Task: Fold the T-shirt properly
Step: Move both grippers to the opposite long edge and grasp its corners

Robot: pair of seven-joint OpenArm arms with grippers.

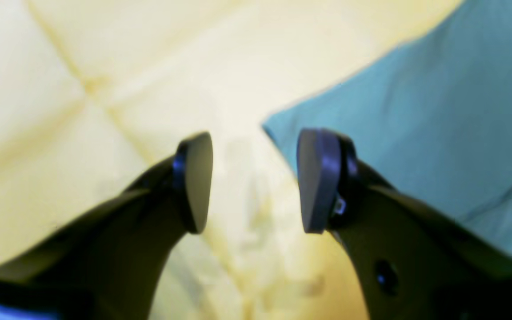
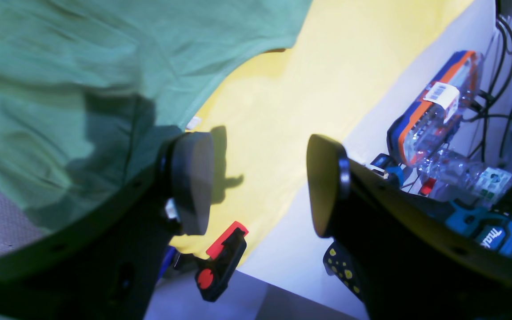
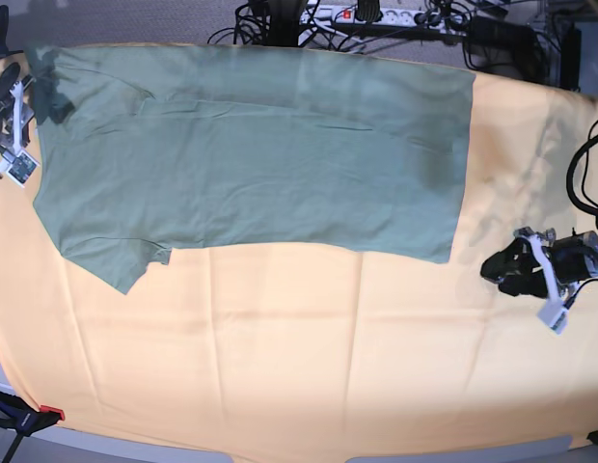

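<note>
T-shirt: we see the T-shirt (image 3: 251, 159) spread flat on the far half of the yellow cloth (image 3: 309, 357), lying sideways, with its hem edge toward the base view's right and its sleeves and neck toward that view's left.
T-shirt shape: we see one short sleeve pointing toward the near side at the lower left of the base view; soft wrinkles run across the fabric.
Left gripper: we see the left gripper (image 1: 254, 182) with its two pads well apart and nothing between them; it holds nothing.
Left gripper place: in the base view it (image 3: 506, 267) sits well above the yellow cloth, just beside the T-shirt's near hem corner; in its own wrist view that corner (image 1: 416, 124) lies just past the right pad, and the gripper does not touch it.
Right gripper: we see the right gripper (image 2: 260, 182) wide open too, gripping nothing.
Right gripper place: in the base view it (image 3: 12, 106) is at the left edge, by the T-shirt's sleeve end; its wrist view shows the green fabric (image 2: 82, 80) behind the left pad and bare yellow cloth between the pads.
Table edge: we see a red and black clamp (image 2: 220, 262) at the cloth's edge.
Beyond the table: we see cables (image 3: 395, 19) on the floor.
</note>
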